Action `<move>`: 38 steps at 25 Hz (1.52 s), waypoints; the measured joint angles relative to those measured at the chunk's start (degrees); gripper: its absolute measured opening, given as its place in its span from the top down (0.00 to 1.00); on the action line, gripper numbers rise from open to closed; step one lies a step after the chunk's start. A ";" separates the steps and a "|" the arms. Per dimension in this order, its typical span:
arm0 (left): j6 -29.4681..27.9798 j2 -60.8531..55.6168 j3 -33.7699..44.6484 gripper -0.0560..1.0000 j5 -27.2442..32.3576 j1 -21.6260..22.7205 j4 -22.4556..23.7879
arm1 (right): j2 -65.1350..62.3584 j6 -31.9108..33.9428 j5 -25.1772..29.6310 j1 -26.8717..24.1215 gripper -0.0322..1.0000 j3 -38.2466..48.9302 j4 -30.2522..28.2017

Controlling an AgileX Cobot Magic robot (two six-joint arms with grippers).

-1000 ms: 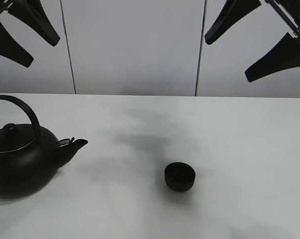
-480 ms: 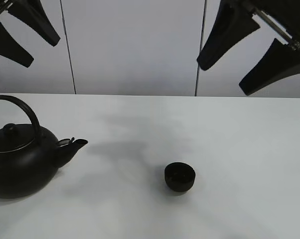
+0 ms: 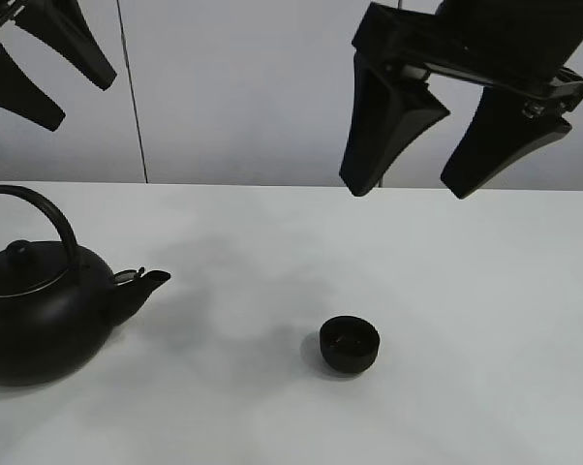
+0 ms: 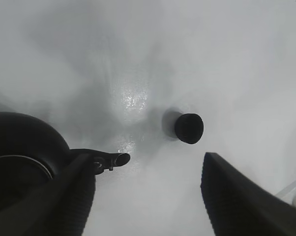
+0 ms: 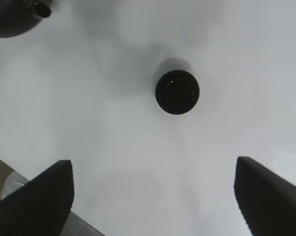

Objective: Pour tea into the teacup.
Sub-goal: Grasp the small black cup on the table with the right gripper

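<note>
The small matte-black teacup (image 3: 350,345) stands on the white table (image 3: 466,291), right of centre. It also shows in the left wrist view (image 4: 189,128) and the right wrist view (image 5: 177,92). The big black teapot (image 3: 42,300) with an arched handle stands at the left, spout toward the cup; it also shows in the left wrist view (image 4: 25,172). My right gripper (image 3: 403,189) hangs open high above the table, behind the cup. My left gripper (image 3: 49,92) is open and empty, high above the teapot.
A grey panelled wall (image 3: 262,87) rises behind the table. The table's edge shows in the right wrist view (image 5: 10,179), with floor beyond it.
My right gripper has swung down and to the left from the top right corner, toward the space above the cup. The left gripper, teapot and cup have not moved.
</note>
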 joint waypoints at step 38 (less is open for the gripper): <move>0.00 0.00 0.00 0.51 -0.21 0.00 0.00 | 26.38 9.96 -13.60 4.62 0.38 -0.63 -8.71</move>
